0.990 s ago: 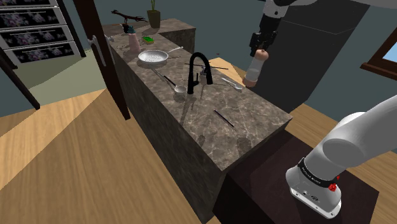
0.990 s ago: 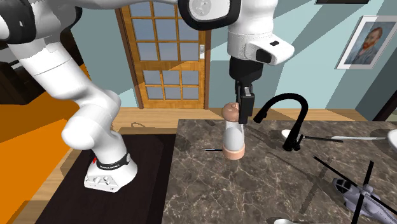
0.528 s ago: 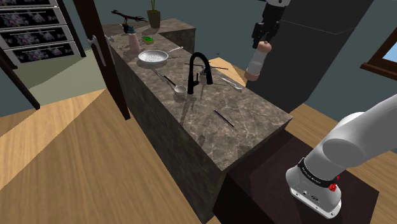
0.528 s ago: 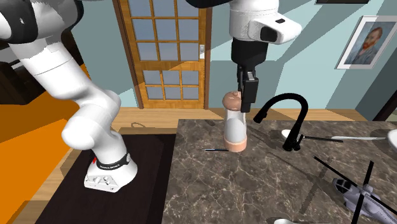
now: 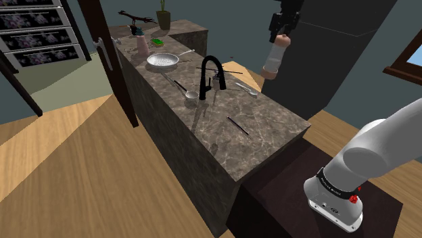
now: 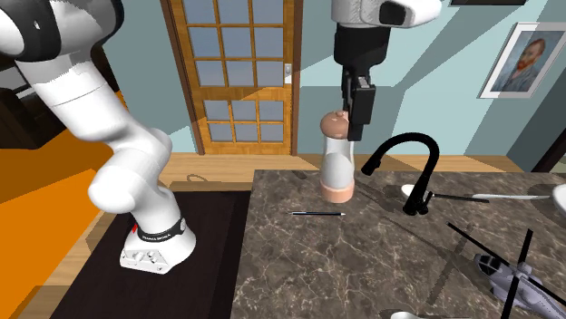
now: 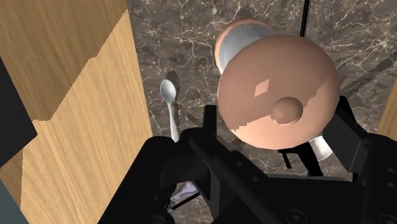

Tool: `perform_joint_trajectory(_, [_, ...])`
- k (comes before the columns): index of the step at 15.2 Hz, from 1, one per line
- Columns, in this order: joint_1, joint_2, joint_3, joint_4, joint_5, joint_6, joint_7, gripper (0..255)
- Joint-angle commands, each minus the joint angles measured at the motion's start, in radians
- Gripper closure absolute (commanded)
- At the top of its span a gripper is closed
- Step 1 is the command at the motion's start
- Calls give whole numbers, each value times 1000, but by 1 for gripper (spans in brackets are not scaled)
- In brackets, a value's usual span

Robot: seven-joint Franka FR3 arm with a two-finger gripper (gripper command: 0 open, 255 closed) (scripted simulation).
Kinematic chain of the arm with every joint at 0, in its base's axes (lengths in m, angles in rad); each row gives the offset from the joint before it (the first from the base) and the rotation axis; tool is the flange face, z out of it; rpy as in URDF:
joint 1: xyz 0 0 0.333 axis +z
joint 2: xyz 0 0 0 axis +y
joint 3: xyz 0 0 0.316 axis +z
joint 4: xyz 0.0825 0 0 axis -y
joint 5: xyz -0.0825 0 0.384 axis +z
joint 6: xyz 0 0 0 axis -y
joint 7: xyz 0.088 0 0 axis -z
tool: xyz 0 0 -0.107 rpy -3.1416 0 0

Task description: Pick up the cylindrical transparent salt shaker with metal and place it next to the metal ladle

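The salt shaker (image 5: pixel 273 59) has a clear body with a pinkish cap and base. It hangs upright above the marble counter (image 5: pixel 264 122), clasped at its cap by my black gripper (image 5: pixel 280 39), which is shut on it. In the second exterior view the shaker (image 6: pixel 336 163) floats above the counter's near end, with the gripper (image 6: pixel 350 120) at its top. The wrist view looks down on the shaker's cap (image 7: pixel 280 89) between the fingers (image 7: pixel 208 124). The metal ladle (image 5: pixel 190 94) lies by the faucet, toward the shoulder view's left of the shaker.
A black faucet (image 5: pixel 210 73) stands mid-counter with a silver spoon (image 5: pixel 247 88) beside it. A thin dark stick (image 6: pixel 317 213) lies below the shaker. A pan (image 5: pixel 163 61), another shaker (image 5: pixel 142 46) and a toy helicopter (image 6: pixel 508 272) also sit on the counter.
The gripper has risen with the shaker, lifting it off the counter and carrying it higher. Everything on the counter has stayed where it was.
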Motion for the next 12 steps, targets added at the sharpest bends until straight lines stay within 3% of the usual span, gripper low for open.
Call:
perform_joint_trajectory(1, [12,22,18,6,5,15,29,255])
perform_joint_trajectory(12, [98,241,131,119,18,122,225,255])
